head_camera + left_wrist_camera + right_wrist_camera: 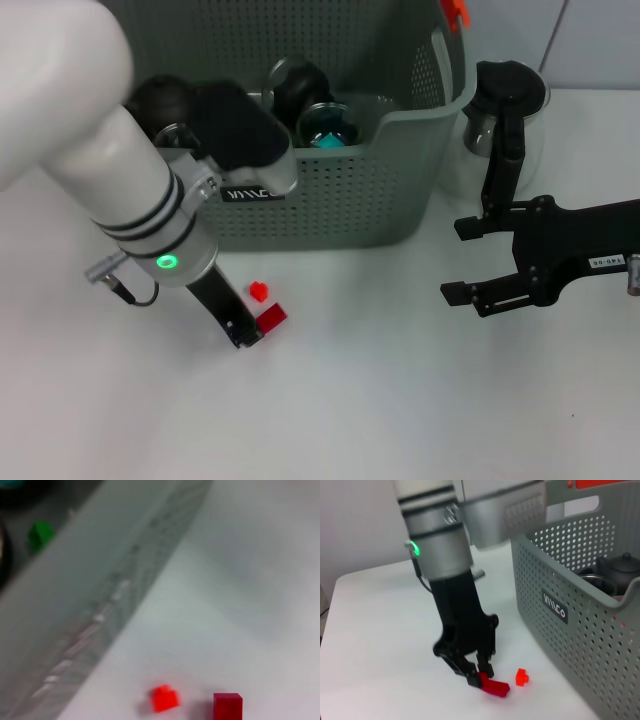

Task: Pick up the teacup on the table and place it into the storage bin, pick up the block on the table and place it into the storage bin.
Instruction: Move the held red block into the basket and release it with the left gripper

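Observation:
A dark red block lies on the white table in front of the storage bin, a grey perforated basket. My left gripper reaches down to the table and is shut on one end of that block. The left wrist view shows the block close below. A small bright red block sits loose beside it, nearer the bin. Inside the bin a glass teacup with teal in it stands next to a black teapot. My right gripper hovers open over the table to the right.
A glass kettle with a black lid stands right of the bin, behind my right arm. A small green piece lies inside the bin. Orange clips mark the bin's rim. Bare table spreads along the front.

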Robot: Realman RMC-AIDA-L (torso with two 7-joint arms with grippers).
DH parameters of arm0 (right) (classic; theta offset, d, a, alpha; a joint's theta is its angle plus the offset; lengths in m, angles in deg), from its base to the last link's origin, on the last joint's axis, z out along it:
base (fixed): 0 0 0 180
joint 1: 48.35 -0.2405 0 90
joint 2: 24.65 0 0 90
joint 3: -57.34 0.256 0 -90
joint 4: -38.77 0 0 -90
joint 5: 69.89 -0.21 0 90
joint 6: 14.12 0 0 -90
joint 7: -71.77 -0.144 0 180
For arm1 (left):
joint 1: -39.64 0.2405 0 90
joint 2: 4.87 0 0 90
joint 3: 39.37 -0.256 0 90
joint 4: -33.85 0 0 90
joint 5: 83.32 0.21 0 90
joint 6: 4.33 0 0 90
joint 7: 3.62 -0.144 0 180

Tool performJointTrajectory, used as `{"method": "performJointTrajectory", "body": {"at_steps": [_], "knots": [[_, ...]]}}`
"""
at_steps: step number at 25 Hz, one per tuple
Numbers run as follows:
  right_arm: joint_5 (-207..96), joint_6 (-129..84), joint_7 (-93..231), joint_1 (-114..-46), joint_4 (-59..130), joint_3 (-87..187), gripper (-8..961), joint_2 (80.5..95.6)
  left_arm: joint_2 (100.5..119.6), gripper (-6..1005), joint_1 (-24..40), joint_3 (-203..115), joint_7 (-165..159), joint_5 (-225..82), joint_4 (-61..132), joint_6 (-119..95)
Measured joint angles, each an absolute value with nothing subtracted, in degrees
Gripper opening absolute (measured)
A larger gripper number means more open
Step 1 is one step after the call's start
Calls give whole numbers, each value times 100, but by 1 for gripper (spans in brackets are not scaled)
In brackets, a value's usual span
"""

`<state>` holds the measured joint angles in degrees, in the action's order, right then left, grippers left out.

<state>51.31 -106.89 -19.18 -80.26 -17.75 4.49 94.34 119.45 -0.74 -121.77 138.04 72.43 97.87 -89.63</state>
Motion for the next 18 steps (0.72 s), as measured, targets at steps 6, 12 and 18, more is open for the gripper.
{"method": "performJointTrajectory", "body": {"at_steps": [6, 12, 18], "knots": [[5131, -10702, -1968, -8026, -1775, 461, 915, 9406, 11967, 188, 631, -11839, 13498, 6784, 12036, -10069], [5131, -10698, -1970, -8025, -1775, 459, 915, 9404, 11943, 190, 812, -10748, 13157, 6123, 13459, -10661], [5130, -10670, -1968, -8032, -1775, 428, 915, 9421, 11898, 192, 531, -9681, 12791, 5695, 13666, -10155]]}}
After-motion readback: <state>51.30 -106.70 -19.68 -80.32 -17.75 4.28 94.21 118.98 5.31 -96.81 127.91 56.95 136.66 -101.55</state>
